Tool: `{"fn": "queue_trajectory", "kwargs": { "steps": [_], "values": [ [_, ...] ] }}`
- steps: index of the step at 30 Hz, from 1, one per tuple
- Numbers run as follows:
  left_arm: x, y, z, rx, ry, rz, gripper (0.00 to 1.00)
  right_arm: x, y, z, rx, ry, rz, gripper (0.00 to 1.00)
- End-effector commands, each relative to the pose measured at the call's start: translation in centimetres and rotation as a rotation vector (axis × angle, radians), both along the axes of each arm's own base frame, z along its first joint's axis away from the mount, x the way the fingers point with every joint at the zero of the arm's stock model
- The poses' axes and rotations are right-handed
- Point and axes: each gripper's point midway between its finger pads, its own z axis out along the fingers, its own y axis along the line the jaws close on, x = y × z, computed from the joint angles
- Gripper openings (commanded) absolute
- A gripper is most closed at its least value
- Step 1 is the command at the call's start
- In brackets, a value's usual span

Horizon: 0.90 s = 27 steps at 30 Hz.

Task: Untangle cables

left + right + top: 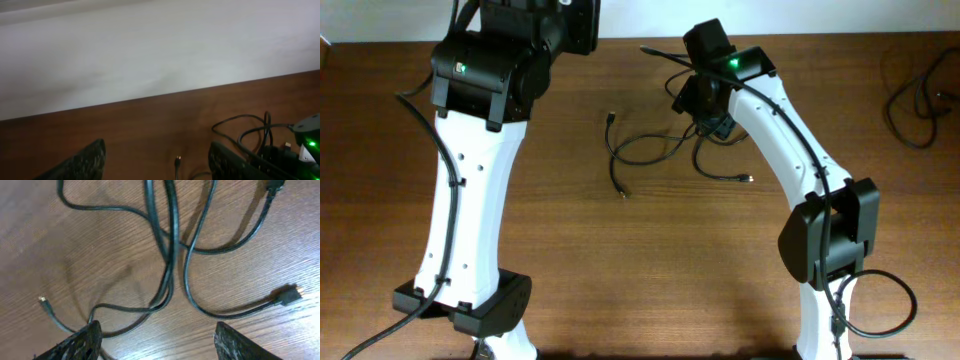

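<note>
The cables [650, 150] are thin black cords lying loosely crossed on the brown table at centre back, with plug ends at the left [611, 117], lower left [623, 191] and right [748, 179]. My right gripper [712, 125] hovers over the bundle's right side. In the right wrist view its jaws [157, 340] are open, with several crossing strands [170, 255] and a plug [287, 296] on the wood below. My left gripper [157, 160] is open and empty near the table's far edge. A plug tip [177, 160] lies between its fingers' view.
Other black wires [915, 95] lie at the table's far right. The left arm's base [470, 305] and the right arm's base [830, 300] stand at the front. A white wall [150, 50] borders the table's far edge.
</note>
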Motion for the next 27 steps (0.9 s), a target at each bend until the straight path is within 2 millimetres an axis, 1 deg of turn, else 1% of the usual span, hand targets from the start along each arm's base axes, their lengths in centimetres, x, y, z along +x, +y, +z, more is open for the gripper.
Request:
{"fn": "queue_trajectory", "kwargs": {
  "steps": [1, 2, 5, 6, 7, 9, 11, 16, 17, 19, 20, 22, 23, 24, 25, 26, 27],
  "values": [
    [0.1, 0.2, -0.1, 0.022, 0.001, 0.004, 0.66, 0.3, -1.1, -0.9, -0.050, -0.007, -0.026, 0.71],
    [0.1, 0.2, -0.1, 0.023, 0.002, 0.004, 0.66, 0.4, -1.1, -0.8, -0.049, -0.013, -0.027, 0.71],
    [0.0, 0.2, -0.2, 0.024, 0.005, 0.004, 0.66, 1.0, -2.0, -0.6, -0.100, -0.044, -0.048, 0.70],
    [0.0, 0.3, -0.2, 0.024, 0.005, 0.004, 0.65, 1.3, -2.1, -0.5, -0.105, -0.058, -0.052, 0.55],
    [0.0, 0.3, -0.2, 0.024, 0.006, 0.004, 0.65, 1.6, -2.0, -0.4, -0.098, -0.071, -0.054, 0.51],
    [0.0, 0.3, -0.3, 0.025, 0.009, 0.004, 0.65, 2.0, -1.8, -0.3, -0.092, -0.087, -0.055, 0.52],
    [-0.1, 0.3, -0.4, 0.027, 0.016, 0.004, 0.65, 2.0, -1.8, -0.6, -0.092, -0.089, -0.055, 0.52],
    [-0.4, 0.4, -0.8, 0.033, 0.034, 0.004, 0.65, 1.9, -1.8, -3.2, -0.106, -0.034, -0.050, 0.51],
    [-0.4, 0.4, -0.9, 0.034, 0.036, 0.004, 0.64, 1.9, -1.8, -3.4, -0.107, -0.031, -0.049, 0.24],
    [-0.4, 0.4, -0.9, 0.035, 0.037, 0.004, 0.63, 1.9, -1.8, -3.4, -0.107, -0.034, -0.050, 0.15],
    [-0.4, 0.4, -0.9, 0.034, 0.037, 0.004, 0.63, 1.9, -1.8, -3.4, -0.106, -0.033, -0.051, 0.04],
    [-0.4, 0.4, -0.9, 0.034, 0.037, 0.004, 0.63, 2.0, -1.9, -3.4, -0.109, -0.032, -0.046, 0.04],
    [-0.4, 0.4, -0.9, 0.035, 0.037, 0.004, 0.63, 2.3, -1.6, -2.4, -0.106, -0.054, 0.003, 0.04],
    [-0.4, 0.4, -0.9, 0.035, 0.037, 0.004, 0.63, 2.9, -1.1, -0.4, -0.102, -0.099, 0.074, 0.04],
    [-0.4, 0.4, -0.9, 0.034, 0.037, 0.004, 0.63, 3.5, -0.9, 2.7, -0.102, -0.167, 0.123, 0.04],
    [-0.4, 0.4, -0.9, 0.034, 0.037, 0.004, 0.63, 4.1, -0.7, 7.6, -0.095, -0.267, 0.163, 0.04],
    [-0.4, 0.4, -0.9, 0.034, 0.037, 0.004, 0.63, 4.3, -0.5, 11.6, -0.092, -0.352, 0.200, 0.04]
  ]
}}
